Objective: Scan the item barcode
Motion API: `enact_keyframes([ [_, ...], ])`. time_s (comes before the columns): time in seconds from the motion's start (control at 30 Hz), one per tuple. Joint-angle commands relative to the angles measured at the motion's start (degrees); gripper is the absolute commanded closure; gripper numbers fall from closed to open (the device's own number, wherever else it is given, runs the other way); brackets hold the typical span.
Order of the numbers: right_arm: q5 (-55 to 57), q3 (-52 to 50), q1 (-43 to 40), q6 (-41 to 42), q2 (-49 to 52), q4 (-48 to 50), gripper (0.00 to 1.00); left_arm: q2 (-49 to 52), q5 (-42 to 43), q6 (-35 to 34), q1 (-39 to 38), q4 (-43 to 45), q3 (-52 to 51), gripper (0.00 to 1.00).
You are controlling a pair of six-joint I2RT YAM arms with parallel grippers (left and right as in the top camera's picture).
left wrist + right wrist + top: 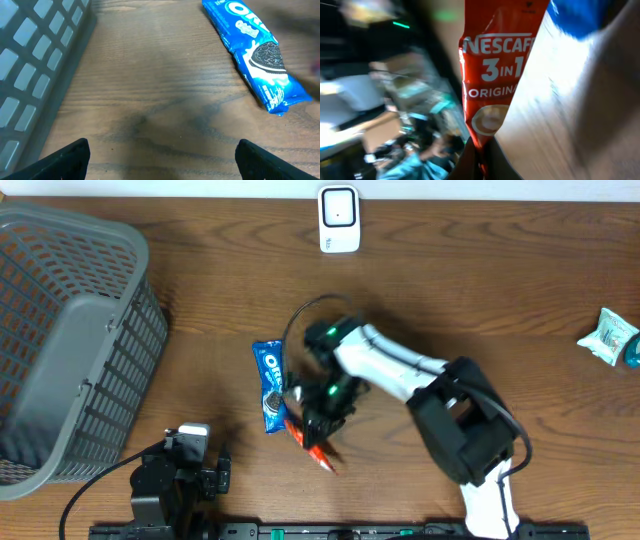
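The item is a red Nescafé 3-in-1 sachet (495,65). My right gripper (481,160) is shut on its lower end, and the printed front faces the wrist camera. In the overhead view the red sachet (320,452) pokes out below the right gripper (318,425), just right of a blue Oreo pack (270,385). No barcode shows on the sachet. A white scanner (339,218) stands at the far edge of the table. My left gripper (160,160) is open over bare wood and holds nothing. The Oreo pack (255,50) lies ahead of it to the right.
A grey mesh basket (70,340) fills the far left, and its wall (35,75) is close beside my left gripper. A teal and white packet (610,335) lies at the right edge. The right wrist view is blurred.
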Motion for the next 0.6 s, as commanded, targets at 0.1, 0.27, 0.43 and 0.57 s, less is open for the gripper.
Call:
enact_keyframes([
  [0.1,-24.0,0.5,-6.1,-14.7,0.3,-2.0,0.99,0.0,0.5,0.5,0.2,-0.1,-0.1,0.07],
  [0.27,-32.8,0.5,-6.8,-19.6,0.3,-3.1,0.99,0.0,0.5,0.5,0.2,-0.2,-0.1,0.07],
  [0.43,-37.1,0.5,-6.7,-19.1,0.3,-3.8,0.99,0.0,0.5,0.5,0.2,-0.2,-0.1,0.07],
  [0.57,-37.1,0.5,-6.7,-13.8,0.3,-5.2,0.99,0.0,0.5,0.5,0.2,-0.1,-0.1,0.07],
])
